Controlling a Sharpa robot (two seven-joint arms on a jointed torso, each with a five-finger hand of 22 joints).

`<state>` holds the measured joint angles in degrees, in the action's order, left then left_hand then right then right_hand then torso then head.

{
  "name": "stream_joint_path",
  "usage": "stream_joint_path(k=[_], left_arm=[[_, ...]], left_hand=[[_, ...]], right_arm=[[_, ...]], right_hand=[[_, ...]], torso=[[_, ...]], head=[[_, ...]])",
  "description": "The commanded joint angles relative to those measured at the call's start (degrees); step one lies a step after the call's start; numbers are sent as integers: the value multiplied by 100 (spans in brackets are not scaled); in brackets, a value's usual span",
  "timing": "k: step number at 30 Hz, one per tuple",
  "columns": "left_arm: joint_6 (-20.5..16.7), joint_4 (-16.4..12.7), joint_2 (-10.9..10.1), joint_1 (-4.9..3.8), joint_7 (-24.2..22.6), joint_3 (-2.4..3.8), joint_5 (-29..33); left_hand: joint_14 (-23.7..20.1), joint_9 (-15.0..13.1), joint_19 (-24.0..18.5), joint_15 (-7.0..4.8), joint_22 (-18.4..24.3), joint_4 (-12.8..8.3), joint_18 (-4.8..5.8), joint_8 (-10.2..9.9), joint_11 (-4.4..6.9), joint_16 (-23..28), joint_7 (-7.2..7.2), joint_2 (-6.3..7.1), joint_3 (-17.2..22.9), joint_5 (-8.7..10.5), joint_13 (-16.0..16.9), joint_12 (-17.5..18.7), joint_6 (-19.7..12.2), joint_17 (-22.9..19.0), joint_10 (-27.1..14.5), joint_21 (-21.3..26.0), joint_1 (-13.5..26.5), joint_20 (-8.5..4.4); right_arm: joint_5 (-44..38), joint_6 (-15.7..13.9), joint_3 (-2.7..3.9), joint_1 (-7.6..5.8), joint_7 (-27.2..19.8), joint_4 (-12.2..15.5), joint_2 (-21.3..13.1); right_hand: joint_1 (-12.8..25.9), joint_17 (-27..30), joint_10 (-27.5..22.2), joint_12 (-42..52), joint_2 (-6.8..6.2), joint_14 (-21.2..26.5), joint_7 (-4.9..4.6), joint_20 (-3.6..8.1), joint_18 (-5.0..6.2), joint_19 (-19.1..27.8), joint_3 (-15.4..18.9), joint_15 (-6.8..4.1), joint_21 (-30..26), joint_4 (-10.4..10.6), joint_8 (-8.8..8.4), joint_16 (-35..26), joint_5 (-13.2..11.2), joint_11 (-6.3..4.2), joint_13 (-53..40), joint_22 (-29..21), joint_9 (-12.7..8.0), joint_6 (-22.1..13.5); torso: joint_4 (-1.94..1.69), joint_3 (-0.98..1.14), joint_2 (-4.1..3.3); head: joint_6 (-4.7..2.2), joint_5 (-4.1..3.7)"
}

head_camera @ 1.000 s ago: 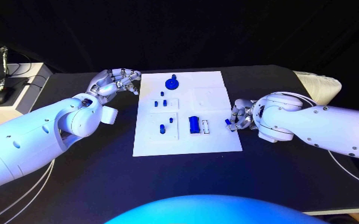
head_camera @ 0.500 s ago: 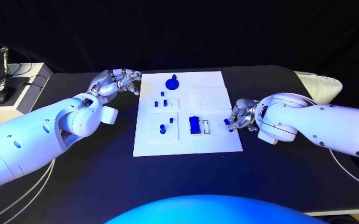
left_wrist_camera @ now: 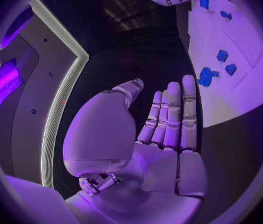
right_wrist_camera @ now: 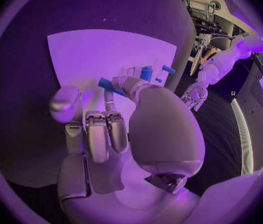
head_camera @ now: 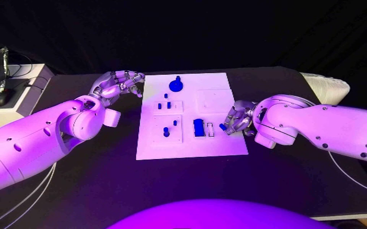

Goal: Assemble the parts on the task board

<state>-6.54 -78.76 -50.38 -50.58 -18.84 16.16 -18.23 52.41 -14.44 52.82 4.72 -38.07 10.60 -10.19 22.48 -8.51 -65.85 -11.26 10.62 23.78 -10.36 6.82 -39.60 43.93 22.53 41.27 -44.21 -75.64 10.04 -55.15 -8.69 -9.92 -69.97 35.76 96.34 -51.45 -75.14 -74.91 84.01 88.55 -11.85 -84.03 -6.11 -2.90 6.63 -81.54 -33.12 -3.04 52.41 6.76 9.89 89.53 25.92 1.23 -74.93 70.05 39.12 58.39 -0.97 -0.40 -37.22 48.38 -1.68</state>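
The right hand (head_camera: pixel 238 119) has crept inward over the right edge of the task board (head_camera: pixel 191 147), nearer the blue block (head_camera: pixel 198 127); it pinches a small blue part (head_camera: pixel 223 126) between thumb and finger, the other fingers curled — the right wrist view shows the blue piece at its fingertips (right_wrist_camera: pixel 115 87). The board is a white plate mid-table, bearing small blue pegs and a round blue piece (head_camera: pixel 176 85) at its far end; the left hand (head_camera: pixel 119 84) has stayed beside the board's far left corner, fingers apart, holding nothing.
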Motion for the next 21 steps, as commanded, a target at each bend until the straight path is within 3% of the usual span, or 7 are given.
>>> stream_joint_path(k=[1,8,12,15,21], left_arm=[[115,-23,7,3,-17,4,5],[122,-28,4,3,-13,4,3],[123,-33,-1,3,-8,4,3],[126,-35,-4,3,0,4,1],[137,-35,-6,3,17,4,-4]], left_hand=[[6,9,38,-2,5,24,-32,3,4,-18,-9,-64,-1,13,-5,14,-35,-9,-35,30,1,14],[6,11,40,-1,7,29,-32,3,4,-18,-8,-63,-6,14,-6,14,-35,-10,-38,33,-2,14],[6,11,40,-1,7,29,-32,3,4,-18,-8,-63,-6,14,-6,14,-35,-10,-38,33,-2,14],[6,11,40,-1,7,29,-32,3,4,-18,-8,-63,-6,14,-6,14,-35,-10,-38,33,-2,14],[6,14,43,-1,9,34,-32,4,4,-18,-7,-65,-12,14,-7,14,-35,-10,-43,36,-9,15]], right_arm=[[173,-38,-6,13,-33,-64,107],[160,-62,-15,70,-8,-166,296],[140,-56,-17,82,0,-189,360],[127,-32,-17,85,11,-200,382],[115,3,-18,88,-2,-187,408]], right_hand=[[100,-1331,519,-7,1,-558,30,-15,-30,27,-2,24,-25,-54,48,-16,-53,-11,-1410,2,95,63],[313,-1329,521,-4,10,-558,49,-13,-27,31,8,16,-56,-47,57,-17,-217,-24,-1412,-2,119,71],[572,-1326,523,-1,32,-558,68,-12,-27,24,65,10,-80,55,65,-18,-441,-36,-1414,-6,136,85],[749,-1323,523,-2,34,-557,82,-7,-24,21,156,2,-107,146,78,-19,-306,-46,-1413,-16,151,106],[1101,-1322,524,-2,39,-557,123,10,-23,2,399,-22,-152,405,112,-19,-721,-77,-1413,-30,166,191]], torso=[[1,-5,3],[-4,5,-4],[0,2,-2],[1,3,-3],[4,8,-2]], head=[[-3,-6],[-3,11],[2,19],[6,27],[6,34]])
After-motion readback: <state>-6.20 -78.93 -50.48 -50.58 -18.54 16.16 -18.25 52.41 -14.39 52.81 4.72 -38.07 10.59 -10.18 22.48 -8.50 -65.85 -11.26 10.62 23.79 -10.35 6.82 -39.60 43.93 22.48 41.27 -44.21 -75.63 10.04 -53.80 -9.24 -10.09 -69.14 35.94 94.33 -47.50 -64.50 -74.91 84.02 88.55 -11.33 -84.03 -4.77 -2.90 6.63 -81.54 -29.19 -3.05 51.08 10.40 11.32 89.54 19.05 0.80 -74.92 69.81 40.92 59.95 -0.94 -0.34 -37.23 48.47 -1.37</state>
